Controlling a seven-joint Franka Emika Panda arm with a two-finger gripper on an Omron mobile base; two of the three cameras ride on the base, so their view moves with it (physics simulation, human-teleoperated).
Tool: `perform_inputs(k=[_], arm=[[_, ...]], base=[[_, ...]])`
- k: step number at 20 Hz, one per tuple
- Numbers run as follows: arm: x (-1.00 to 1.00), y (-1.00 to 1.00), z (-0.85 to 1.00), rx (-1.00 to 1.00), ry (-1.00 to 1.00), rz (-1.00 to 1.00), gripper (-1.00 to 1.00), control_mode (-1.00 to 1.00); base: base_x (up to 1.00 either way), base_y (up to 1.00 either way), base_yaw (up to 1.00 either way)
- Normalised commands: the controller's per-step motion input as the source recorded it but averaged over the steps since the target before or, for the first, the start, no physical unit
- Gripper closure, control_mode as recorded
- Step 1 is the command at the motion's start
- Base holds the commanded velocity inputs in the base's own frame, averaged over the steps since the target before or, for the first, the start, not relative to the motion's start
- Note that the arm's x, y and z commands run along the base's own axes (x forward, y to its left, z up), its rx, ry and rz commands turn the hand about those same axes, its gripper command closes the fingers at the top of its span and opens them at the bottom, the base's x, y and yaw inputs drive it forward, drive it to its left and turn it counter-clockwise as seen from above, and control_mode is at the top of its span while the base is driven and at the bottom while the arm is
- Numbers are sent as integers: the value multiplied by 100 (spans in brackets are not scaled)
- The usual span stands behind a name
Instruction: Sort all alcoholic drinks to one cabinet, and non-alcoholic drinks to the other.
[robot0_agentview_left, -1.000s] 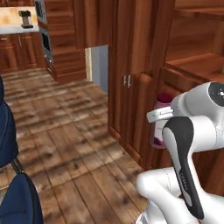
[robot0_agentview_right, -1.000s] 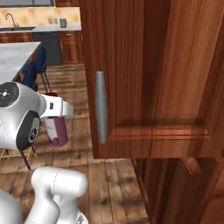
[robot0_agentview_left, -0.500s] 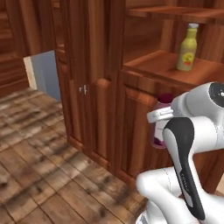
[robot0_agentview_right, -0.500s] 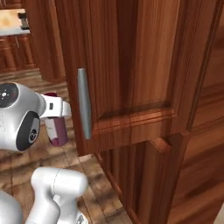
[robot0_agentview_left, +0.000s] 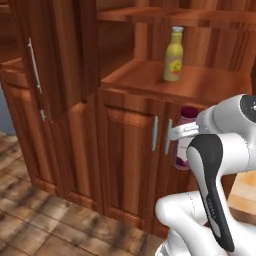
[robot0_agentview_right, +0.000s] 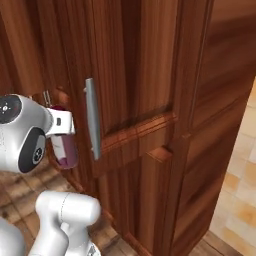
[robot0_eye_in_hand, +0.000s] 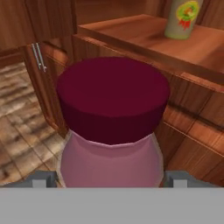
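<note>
Right now the gripper (robot0_eye_in_hand: 111, 177) stands with its jaws spread wide on either side of the maroon bottle (robot0_eye_in_hand: 113, 127), low in the centre of the hand view; the two small grey fingertips (robot0_eye_in_hand: 40, 179) show at either flank of the bottle's pink body, and it looks clamped between them, though actual contact is hard to judge from so close. In the left base view the same bottle (robot0_agentview_left: 184, 142) peeks out at centre right, mostly hidden behind the white arm (robot0_agentview_left: 220, 160), level with the lower cabinet doors. In the right base view it (robot0_agentview_right: 64, 145) hangs at the left edge, just beside the arm's white head.

Outward from the claw, the reddish-brown cabinet (robot0_agentview_left: 125, 165) holds an open shelf above two panelled lower doors with paired silver handles (robot0_agentview_left: 161, 135). On that shelf stands the yellow bottle (robot0_agentview_left: 173, 55), upright, upper centre of the left base view, grey cap on, yellow-green label with a little red facing out; its lower part (robot0_eye_in_hand: 183, 17) appears in the upper right of the hand view. A tall door (robot0_agentview_left: 55, 55) with a long bar handle (robot0_agentview_left: 34, 65) stands at the upper left. In the right base view another door (robot0_agentview_right: 150, 100) with its vertical silver bar (robot0_agentview_right: 92, 120) stands close beside the held bottle, between it and the right side of the frame. Wood plank floor (robot0_agentview_left: 45, 225) runs along the lower left.
</note>
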Motion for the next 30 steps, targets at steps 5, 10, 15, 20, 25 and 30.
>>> perform_inputs(k=[5, 10, 15, 20, 25, 30], arm=[[0, 0, 0, 0, 0, 0, 100, 100], [0, 0, 0, 0, 0, 0, 100, 100], [0, 0, 0, 0, 0, 0, 100, 100], [0, 0, 0, 0, 0, 0, 100, 100], [0, 0, 0, 0, 0, 0, 100, 100], [0, 0, 0, 0, 0, 0, 100, 100]], base=[[16, 32, -46], [11, 28, -43], [12, 49, -38], [18, 72, -29], [10, 19, -23], [47, -10, -20]])
